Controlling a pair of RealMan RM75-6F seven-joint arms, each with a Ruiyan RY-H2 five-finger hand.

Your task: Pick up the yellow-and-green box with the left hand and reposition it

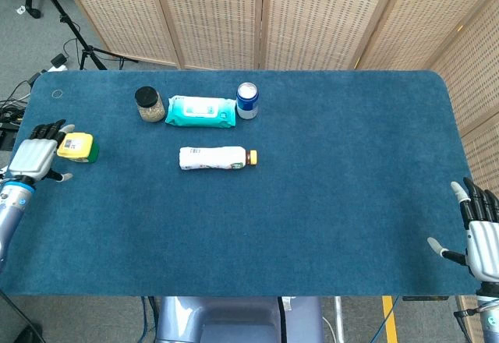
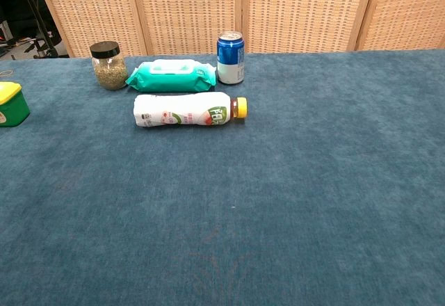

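The yellow-and-green box (image 1: 79, 147) sits near the table's left edge; the chest view shows it (image 2: 12, 104) cut off by the left border. My left hand (image 1: 36, 159) hovers just left of the box in the head view, fingers apart and close to its side, holding nothing. My right hand (image 1: 480, 235) stays at the table's front right corner, fingers spread and empty. Neither hand appears in the chest view.
A white bottle (image 1: 216, 157) with an orange cap lies on its side mid-table. Behind it stand a dark-lidded jar (image 1: 149, 104), a teal wipes pack (image 1: 201, 111) and a blue can (image 1: 247, 100). Blue cloth (image 1: 327, 187) covers the table.
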